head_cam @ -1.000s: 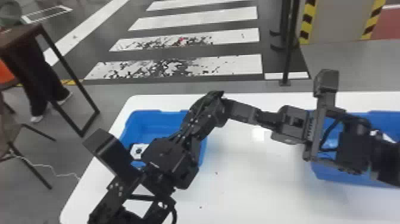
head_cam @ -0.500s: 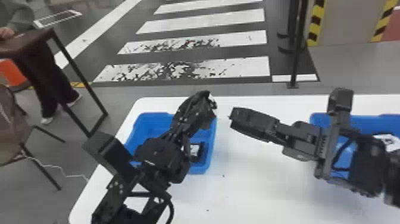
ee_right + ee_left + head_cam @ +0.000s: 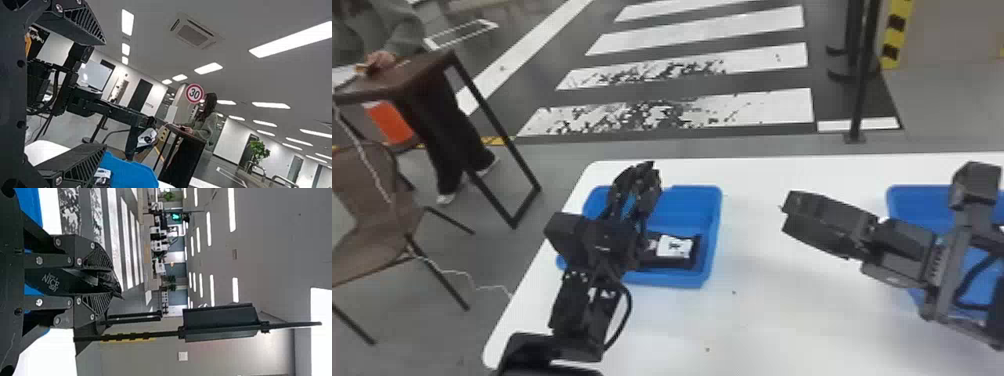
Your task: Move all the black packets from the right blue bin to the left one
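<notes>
The worst risk is judged to be a release in the wrong place: a black packet (image 3: 50,281) is gripped between the fingers of the left hand (image 3: 112,282), which is held raised at the left bin (image 3: 667,280). The fingers are pointed outward rather than down, near the bin's far rim, so if the grip were loosened here, the packet could be dropped across that rim or onto the desk (image 3: 782,325). A lower, more inward release would be called for. Another packet (image 3: 676,246) is seen in the left bin, label up; the new one could be propped on it and left standing unevenly.

The right hand (image 3: 104,95) is held empty, its fingers wide apart, over the desk between the bins. Contact might be caused if both arms were swung inward together. The right bin (image 3: 914,199) is partly covered by the right arm (image 3: 967,250), so what remains inside cannot be told. Beyond the desk, a chair (image 3: 367,225) is seen at left and a black post (image 3: 863,90) at far right, both well clear.
</notes>
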{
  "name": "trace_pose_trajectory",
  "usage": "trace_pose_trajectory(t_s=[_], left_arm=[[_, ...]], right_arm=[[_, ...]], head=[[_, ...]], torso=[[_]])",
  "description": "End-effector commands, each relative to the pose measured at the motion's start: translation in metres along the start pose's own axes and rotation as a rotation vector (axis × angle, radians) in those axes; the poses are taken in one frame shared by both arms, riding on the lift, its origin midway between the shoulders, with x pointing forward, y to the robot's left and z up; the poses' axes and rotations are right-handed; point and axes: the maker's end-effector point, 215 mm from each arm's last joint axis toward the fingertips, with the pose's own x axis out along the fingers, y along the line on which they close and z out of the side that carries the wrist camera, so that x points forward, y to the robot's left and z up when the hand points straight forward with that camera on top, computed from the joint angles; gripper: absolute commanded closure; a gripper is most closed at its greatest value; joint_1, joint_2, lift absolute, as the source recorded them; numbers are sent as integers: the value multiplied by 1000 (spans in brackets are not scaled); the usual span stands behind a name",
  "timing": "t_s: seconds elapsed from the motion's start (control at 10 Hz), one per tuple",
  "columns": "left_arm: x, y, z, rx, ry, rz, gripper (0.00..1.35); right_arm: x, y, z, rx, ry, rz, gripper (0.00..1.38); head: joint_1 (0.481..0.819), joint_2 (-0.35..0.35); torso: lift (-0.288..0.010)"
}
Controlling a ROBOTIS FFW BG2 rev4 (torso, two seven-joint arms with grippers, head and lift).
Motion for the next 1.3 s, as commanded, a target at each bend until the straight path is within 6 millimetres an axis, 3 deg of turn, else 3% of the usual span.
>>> trace_pose_trajectory(t_s=[0.0, 0.1, 0.2, 0.4, 0.5, 0.6, 0.7, 0.8, 0.9, 1.0, 1.2], left_arm=[[-6, 9, 21, 12, -96, 13, -2], [-18, 8, 46, -14, -188, 8, 12], [-32, 4, 66, -41, -214, -3, 12], [-63, -9, 100, -71, -178, -29, 45], [-77, -17, 106, -117, -165, -42, 48], [-86, -26, 113, -182, -159, -54, 58], [-94, -33, 124, -204, -165, -65, 61], [-96, -42, 131, -208, -170, -89, 61], [-96, -46, 125, -208, -150, -98, 61], [-97, -43, 121, -201, -140, -91, 61], [-97, -43, 120, -188, -137, -93, 61]], right_arm=[[-15, -15, 14, -106, -3, -89, 93], [-37, -34, 46, -248, -57, -200, 87], [-71, -55, 81, -399, -103, -350, 87], [-161, -66, 139, -669, -220, -727, 94], [-209, -70, 155, -726, -279, -895, 101], [-238, -81, 152, -727, -290, -999, 102], [-267, -83, 149, -753, -302, -1123, 104], [-294, -97, 151, -750, -308, -1225, 104], [-323, -125, 160, -723, -299, -1318, 104], [-339, -153, 163, -666, -293, -1349, 104], [-359, -179, 173, -631, -263, -1412, 105]], head=[[695, 349], [695, 348], [694, 322], [683, 240], [682, 161], [686, 85], [691, 54], [695, -5], [695, -53], [695, -96], [695, -141]], torso=[[-140], [-140], [-140], [-140], [-140], [-140], [-140], [-140], [-140], [-140], [-140]])
